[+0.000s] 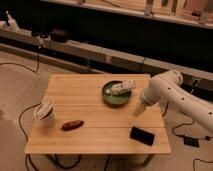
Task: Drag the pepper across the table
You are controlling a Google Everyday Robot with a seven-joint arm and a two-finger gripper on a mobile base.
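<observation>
The pepper (72, 125), small, elongated and dark red-brown, lies on the light wooden table (100, 112) near its front left. My gripper (138, 108) hangs at the end of the white arm over the table's right part, below the green plate (111, 96) and above the black phone (142, 135). It is far to the right of the pepper and not touching it.
The green plate holds a pale wrapped item (123, 87). A white cup-like object (45, 112) stands at the table's left edge, close to the pepper. Cables lie on the floor around the table. A dark bench and shelving run along the back.
</observation>
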